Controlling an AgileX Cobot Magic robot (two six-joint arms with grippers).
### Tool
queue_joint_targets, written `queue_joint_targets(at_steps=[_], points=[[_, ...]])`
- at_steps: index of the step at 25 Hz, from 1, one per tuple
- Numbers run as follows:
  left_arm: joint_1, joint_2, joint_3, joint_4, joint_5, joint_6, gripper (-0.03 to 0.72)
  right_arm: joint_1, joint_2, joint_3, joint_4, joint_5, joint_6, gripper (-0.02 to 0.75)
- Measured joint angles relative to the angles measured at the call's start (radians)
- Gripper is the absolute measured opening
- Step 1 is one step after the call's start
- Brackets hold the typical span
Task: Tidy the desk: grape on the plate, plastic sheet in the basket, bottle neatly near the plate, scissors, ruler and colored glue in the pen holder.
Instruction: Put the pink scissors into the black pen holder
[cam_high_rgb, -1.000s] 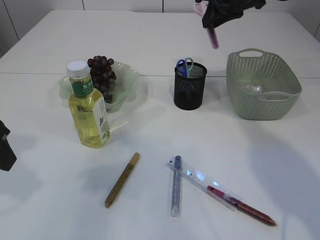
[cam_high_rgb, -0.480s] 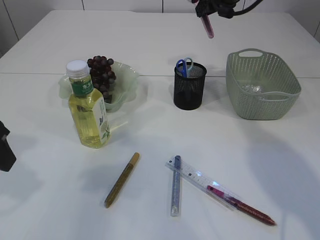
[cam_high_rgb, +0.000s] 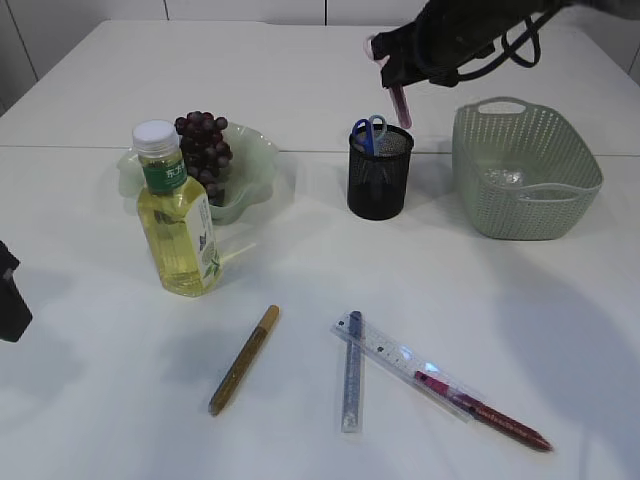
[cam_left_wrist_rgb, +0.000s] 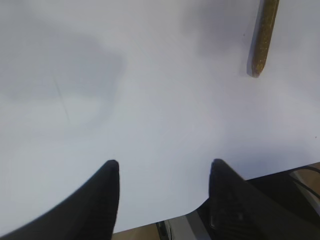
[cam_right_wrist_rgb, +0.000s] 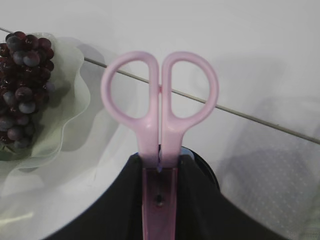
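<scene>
One table (cam_high_rgb: 300, 70). One basket (cam_high_rgb: 525, 170), something pale and indistinct inside. One plate (cam_high_rgb: 255, 165) holding one grape bunch (cam_high_rgb: 205, 145). One bottle (cam_high_rgb: 178, 215) upright, just before the plate. One pen holder (cam_high_rgb: 380, 175) with one blue scissors (cam_high_rgb: 368, 130) inside. One ruler (cam_high_rgb: 395, 355) lying across one of three glue sticks: gold (cam_high_rgb: 243, 360), silver (cam_high_rgb: 352, 372), red (cam_high_rgb: 485, 412). Right gripper (cam_right_wrist_rgb: 160, 172) clenched on one pink scissors (cam_right_wrist_rgb: 160, 95), blades pointing down over the holder's rim. Left gripper (cam_left_wrist_rgb: 162, 167) released, holding nothing, above bare table.
</scene>
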Motion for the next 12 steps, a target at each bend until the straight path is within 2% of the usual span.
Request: queue_joint_targets(at_steps=[7,12], points=[[0.000,0.000,0.000,0.000,0.000,0.000,0.415,0.000,0.007,0.098,0.138,-0.148,-0.104,0.179],[0.000,0.000,0.000,0.000,0.002,0.000,0.415,0.000,0.014,0.107,0.180,-0.206,-0.141,0.179]])
